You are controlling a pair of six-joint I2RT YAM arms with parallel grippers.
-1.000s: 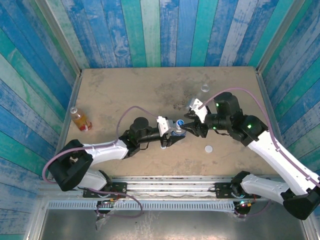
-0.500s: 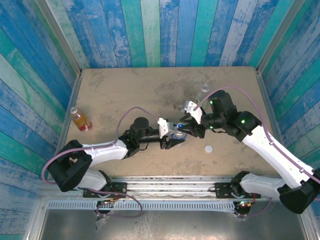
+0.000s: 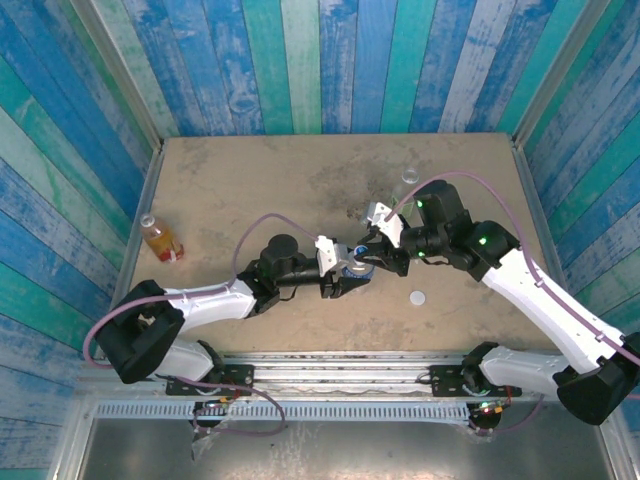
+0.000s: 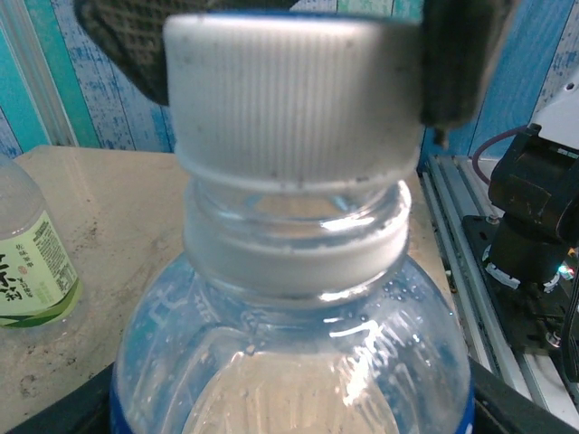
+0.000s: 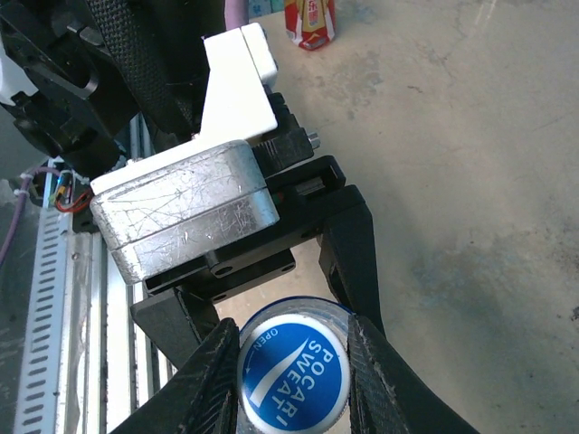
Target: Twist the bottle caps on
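**Both clamped: left gripper (image 3: 344, 274) on bottle (image 4: 289, 362), right gripper (image 5: 293, 360) on blue cap (image 5: 295, 380)**

The two arms meet mid-table (image 3: 250, 180), a little toward the near edge. The left arm (image 3: 205, 298) stretches low from its base out to the right. The right arm (image 3: 535, 295) slants up and left from its base, with the wrist bent so its gripper points left at the other one. The grippers sit tip to tip.

Left jaws: closed on the bottle body below the neck. In the right wrist view we see one black jaw on each side of it. The bottle is upright and clear, with a blue band at the bottom edge of the left wrist view.

Right jaws: narrowed onto the blue cap. Its fingers (image 5: 194, 384) touch opposite sides, with no gap we can make out. In the left wrist view they press the ribbed skirt on the left and right. The cap sits on top of the neck, and a strip of clear neck shows between skirt and collar ring. We cannot tell how far it is threaded.

Rest:
- Orange bottle (image 3: 160, 239): upright by the left table edge, well apart from the arms.
- Green bottle (image 4: 32, 267): stands farther back on the table, near the right wrist in the top view.
- White cap (image 3: 417, 297): flat on the table just beside the right forearm, on its near side, touching nothing.
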